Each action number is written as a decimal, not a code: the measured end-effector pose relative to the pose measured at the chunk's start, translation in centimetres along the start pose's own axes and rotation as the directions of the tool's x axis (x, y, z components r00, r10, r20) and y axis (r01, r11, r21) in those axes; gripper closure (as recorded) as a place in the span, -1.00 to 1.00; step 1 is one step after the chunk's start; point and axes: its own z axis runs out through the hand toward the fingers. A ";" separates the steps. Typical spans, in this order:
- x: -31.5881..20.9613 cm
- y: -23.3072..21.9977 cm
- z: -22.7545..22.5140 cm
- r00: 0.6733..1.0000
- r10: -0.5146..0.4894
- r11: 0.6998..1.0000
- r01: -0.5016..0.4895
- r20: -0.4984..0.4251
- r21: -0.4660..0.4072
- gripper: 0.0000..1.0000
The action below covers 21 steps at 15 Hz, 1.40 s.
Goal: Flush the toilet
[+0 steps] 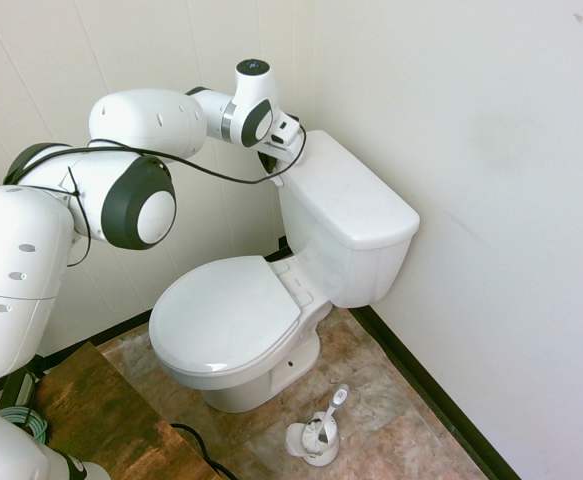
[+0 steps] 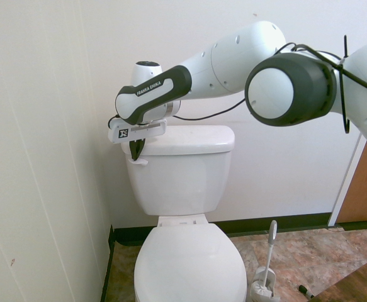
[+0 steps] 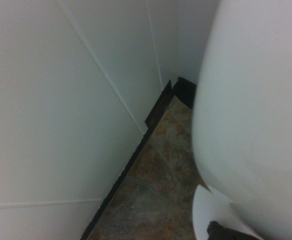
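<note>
White arm segments (image 1: pixel 121 190) fill the near side of the first exterior view, reaching over to the tank's upper corner by the side wall. In the room's corner stands the toilet (image 1: pixel 271 300), its oval seat lid down and its boxy tank against the back wall. Just at that tank corner, the pincer (image 2: pixel 136 150) points downward onto the small white flush lever (image 2: pixel 138 162); whether its dark fingers are spread or pressed together cannot be told. On the tiled floor (image 1: pixel 371 390) beside the bowl sits a toilet brush in its holder (image 1: pixel 316 435).
</note>
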 end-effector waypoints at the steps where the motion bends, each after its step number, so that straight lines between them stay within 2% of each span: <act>1: -0.1 -0.2 0.2 1.000 -0.001 1.000 0.001 0.000 0.004 1.00; 15: -0.3 -0.5 2.7 1.000 0.016 0.999 -0.015 0.020 -0.034 1.00; 21: 0.1 -1.7 -1.7 1.000 0.023 1.000 -0.023 -0.012 0.003 1.00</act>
